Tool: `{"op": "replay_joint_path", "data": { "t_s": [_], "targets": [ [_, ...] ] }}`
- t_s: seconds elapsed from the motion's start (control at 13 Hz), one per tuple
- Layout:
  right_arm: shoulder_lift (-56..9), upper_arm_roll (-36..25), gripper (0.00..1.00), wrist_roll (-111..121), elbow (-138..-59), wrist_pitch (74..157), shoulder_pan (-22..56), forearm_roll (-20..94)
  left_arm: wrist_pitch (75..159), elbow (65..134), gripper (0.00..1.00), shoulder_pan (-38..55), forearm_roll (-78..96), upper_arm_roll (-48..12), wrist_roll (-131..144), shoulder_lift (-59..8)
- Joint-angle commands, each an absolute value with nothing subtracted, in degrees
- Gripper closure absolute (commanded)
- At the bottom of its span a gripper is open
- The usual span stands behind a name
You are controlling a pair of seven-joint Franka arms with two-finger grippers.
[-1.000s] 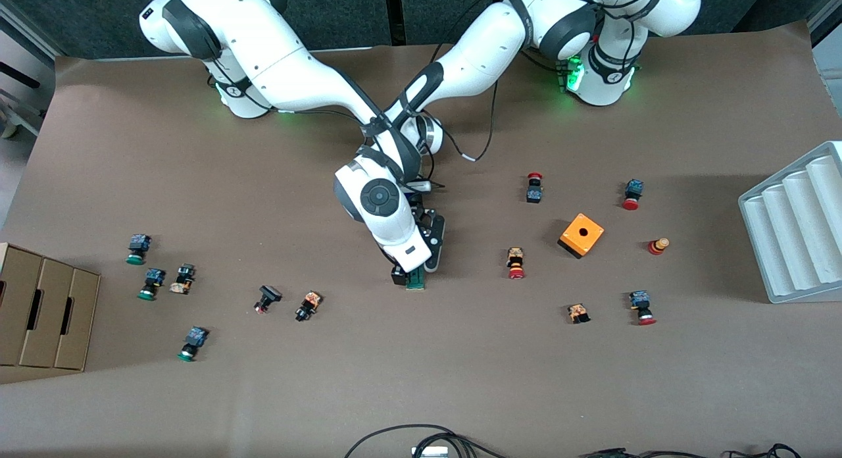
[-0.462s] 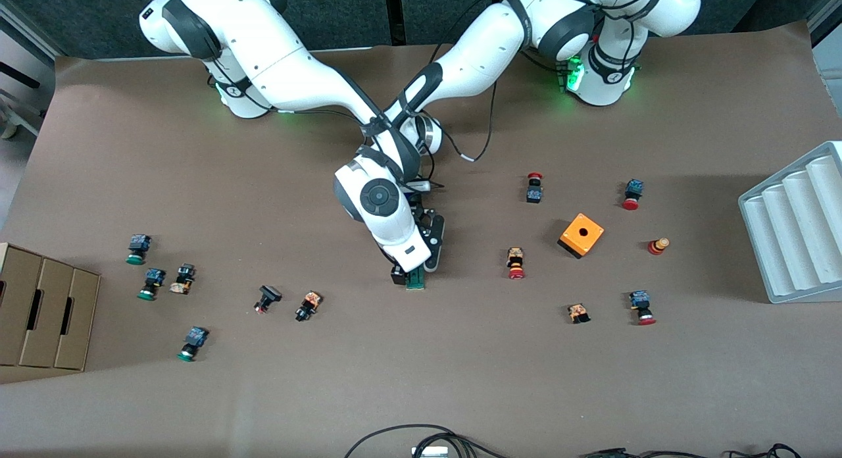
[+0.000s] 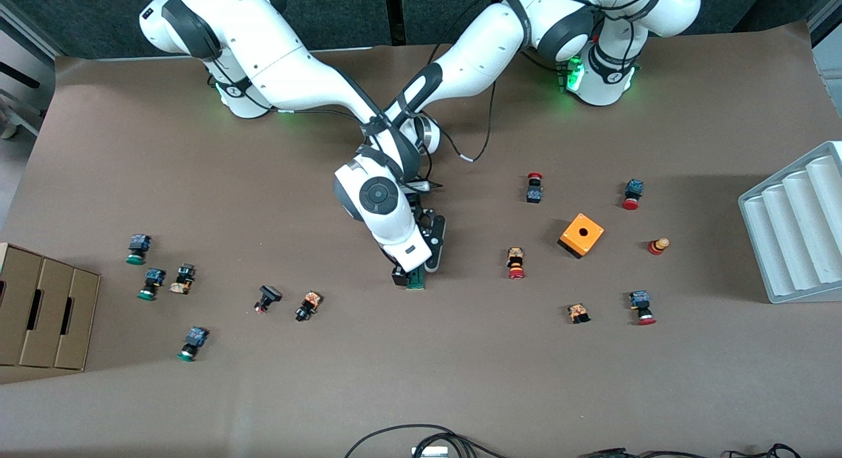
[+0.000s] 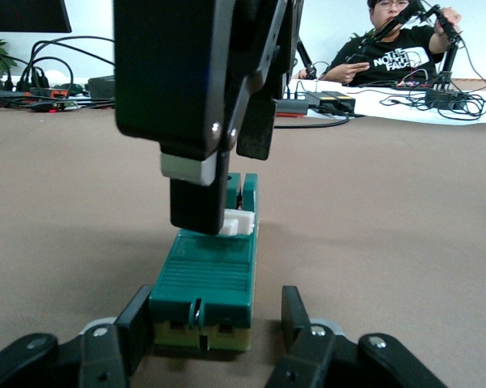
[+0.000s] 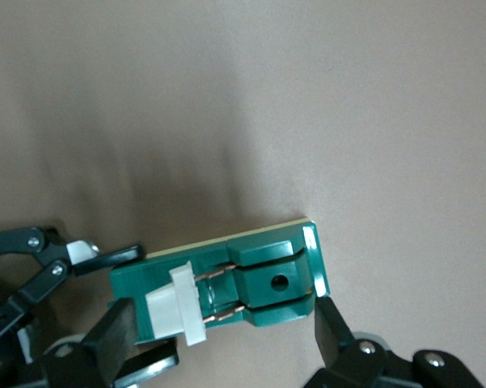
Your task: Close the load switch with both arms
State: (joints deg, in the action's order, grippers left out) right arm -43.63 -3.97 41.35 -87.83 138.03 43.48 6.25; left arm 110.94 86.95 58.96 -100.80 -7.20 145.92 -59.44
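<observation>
Sweeping my front view from the right arm's end of the table, I pass the cardboard box [image 3: 39,313] at the frame's edge and a scatter of small green-capped buttons [image 3: 154,281] before I reach the work. The load switch [image 3: 415,281] lies flat on the brown table [image 3: 421,379], just below the centre of the frame, with both arms crossed above it. The left gripper [image 4: 214,311] sits low at one end of the switch. Its jaws straddle the green body, one finger [image 4: 137,319] against the side and the other just beside it with a sliver of gap, so I don't count it as clamped. The right gripper [image 5: 226,327] comes down from above with its jaws spread wide along the switch. One finger sits at the white slider [image 5: 176,305] and the other at the end away from it. Over the last second I see almost no motion; both arms hold their pose, and at most the left jaws creep inward. I take that as alignment finished and the squeeze not yet begun, since the slider is out and the copper contacts are showing. Toward the left arm's end, the orange cube [image 3: 581,235] and the grey tray [image 3: 789,234] sit well apart from the switch.
</observation>
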Motion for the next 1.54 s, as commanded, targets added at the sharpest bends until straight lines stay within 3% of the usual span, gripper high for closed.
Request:
{"op": "replay_joint_path", "data": {
  "t_s": [0.0, 0.85, 1.15, 1.46],
  "targets": [
    [-43.42, -4.31, 0.02, 40.61, -88.50, 140.18, 44.65, 5.45, 113.91, 83.06, 0.31, 59.06, -97.48, -7.29, 146.34, -63.72],
    [-43.51, -4.31, 0.02, 40.61, -89.21, 140.01, 44.56, 5.45, 113.91, 82.79, 0.31, 59.24, -96.94, -7.29, 146.16, -63.81],
    [-43.42, -4.39, 0.15, 41.31, -89.12, 140.10, 44.38, 5.45, 114.08, 82.88, 0.31, 59.24, -97.38, -7.21, 146.16, -63.72],
    [-43.42, -4.39, 0.18, 41.66, -89.12, 140.10, 44.38, 4.66, 113.82, 83.67, 0.34, 59.15, -98.79, -7.03, 141.35, -63.63]
  ]
}}
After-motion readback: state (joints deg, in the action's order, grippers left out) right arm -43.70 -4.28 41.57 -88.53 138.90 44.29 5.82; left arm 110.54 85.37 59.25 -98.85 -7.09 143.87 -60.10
